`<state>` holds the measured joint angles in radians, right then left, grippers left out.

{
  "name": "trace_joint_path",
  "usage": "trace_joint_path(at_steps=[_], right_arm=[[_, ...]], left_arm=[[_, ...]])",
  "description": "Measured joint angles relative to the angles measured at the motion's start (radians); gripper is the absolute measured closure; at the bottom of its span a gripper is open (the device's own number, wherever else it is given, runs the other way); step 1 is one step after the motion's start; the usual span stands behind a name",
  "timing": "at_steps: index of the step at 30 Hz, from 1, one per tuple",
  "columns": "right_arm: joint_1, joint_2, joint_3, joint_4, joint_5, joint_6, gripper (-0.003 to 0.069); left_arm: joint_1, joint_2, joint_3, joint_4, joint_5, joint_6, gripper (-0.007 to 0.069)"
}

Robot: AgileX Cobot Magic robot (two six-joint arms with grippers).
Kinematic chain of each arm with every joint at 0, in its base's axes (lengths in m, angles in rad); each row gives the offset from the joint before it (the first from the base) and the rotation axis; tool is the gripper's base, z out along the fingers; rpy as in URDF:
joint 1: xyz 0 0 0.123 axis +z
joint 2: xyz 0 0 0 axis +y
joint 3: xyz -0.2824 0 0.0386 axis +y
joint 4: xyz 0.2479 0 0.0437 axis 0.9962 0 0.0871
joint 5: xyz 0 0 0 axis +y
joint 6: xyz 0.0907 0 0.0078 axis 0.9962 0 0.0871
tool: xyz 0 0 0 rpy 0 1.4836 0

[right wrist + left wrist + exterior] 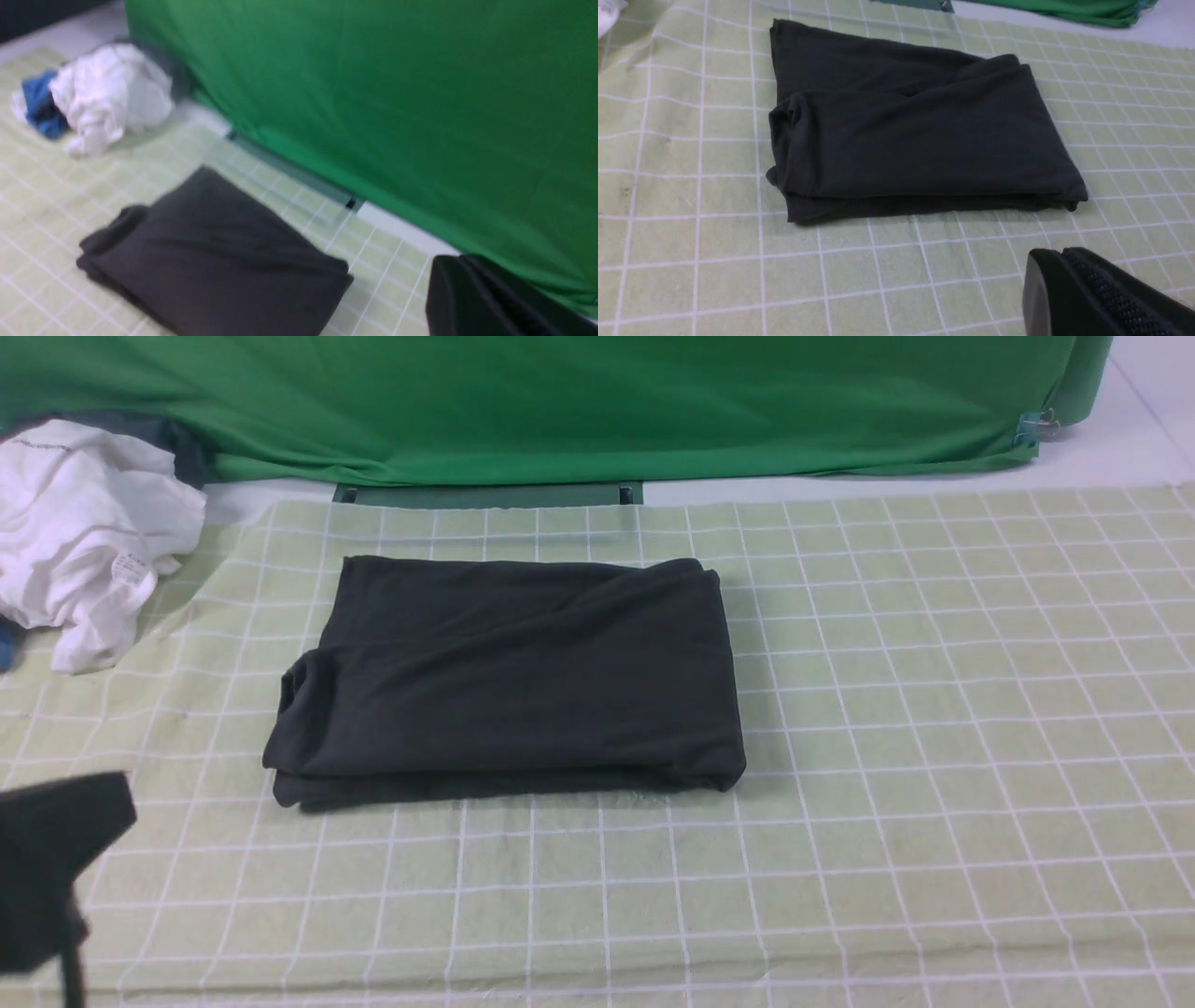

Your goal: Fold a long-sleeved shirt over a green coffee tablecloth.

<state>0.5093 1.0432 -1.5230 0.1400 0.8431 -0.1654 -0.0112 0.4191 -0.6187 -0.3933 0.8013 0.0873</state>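
Observation:
The long-sleeved shirt [509, 677] lies folded into a thick black rectangle on the green coffee tablecloth [934, 709]; its print and neck label are hidden. A rounded bulge of fabric sits at its left edge. My left gripper [70, 835] hovers over the cloth near the front left, well apart from the shirt [906, 130]. In the left wrist view its fingers [1059, 255] are pressed together, shut on nothing. My right gripper [460, 259] is out of the front view. It is raised off to the right of the shirt [215, 261], and is shut and empty.
A crumpled white garment [79, 532] lies at the back left on the cloth, with a blue cloth [39, 105] beside it. Plain bright-green fabric [597, 401] hangs along the back. A dark green bar [485, 495] runs under its hem.

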Motion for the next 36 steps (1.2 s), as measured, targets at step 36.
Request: trace_joint_path(at_steps=[36], right_arm=[[-0.001,-1.047,1.056,-0.005,-0.824,-0.002,0.0519]], left_arm=[[0.0,-0.152,0.076,-0.03,0.002,-0.001,0.0611]])
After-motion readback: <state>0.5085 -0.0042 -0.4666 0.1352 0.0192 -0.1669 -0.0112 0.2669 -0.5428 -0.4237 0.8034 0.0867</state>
